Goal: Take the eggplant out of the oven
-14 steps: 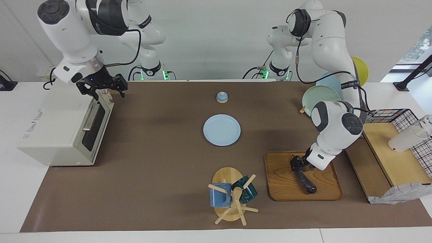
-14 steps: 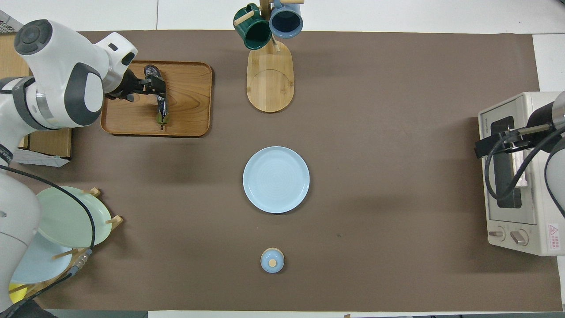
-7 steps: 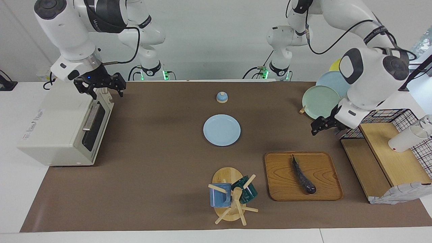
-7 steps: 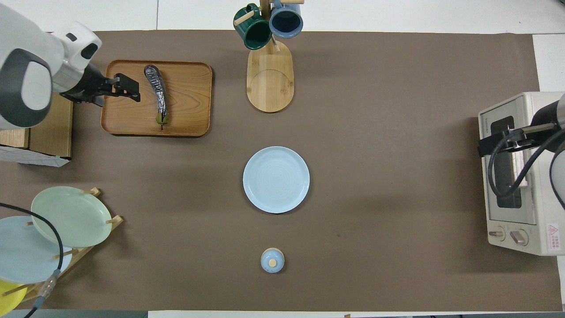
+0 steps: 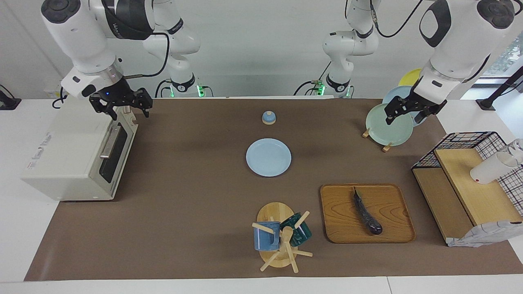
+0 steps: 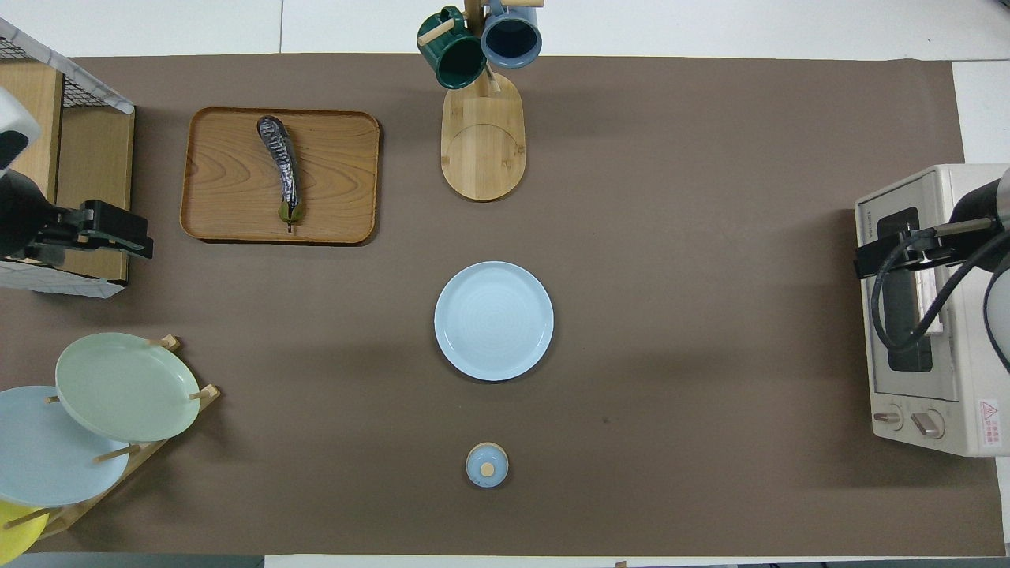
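The dark purple eggplant (image 5: pixel 367 212) lies on the wooden tray (image 5: pixel 392 228), outside the oven; it also shows in the overhead view (image 6: pixel 281 167) on the tray (image 6: pixel 339 173). The white toaster oven (image 5: pixel 69 151) stands at the right arm's end of the table with its door shut, and shows in the overhead view (image 6: pixel 923 379). My right gripper (image 5: pixel 130 111) is open and empty over the oven's top front edge (image 6: pixel 884 256). My left gripper (image 5: pixel 408 116) (image 6: pixel 126 235) is open, empty and raised between the tray and the plate rack.
A light blue plate (image 5: pixel 268 157) lies mid-table, a small blue lid (image 5: pixel 268 118) nearer the robots. A mug tree (image 5: pixel 280 237) stands beside the tray. A plate rack (image 5: pixel 388 122) and a black wire rack with wooden shelves (image 5: pixel 470 179) stand at the left arm's end.
My left gripper let go of the eggplant on the tray, rose and drew back toward the plate rack. The eggplant stays on the tray. The right gripper barely moved.
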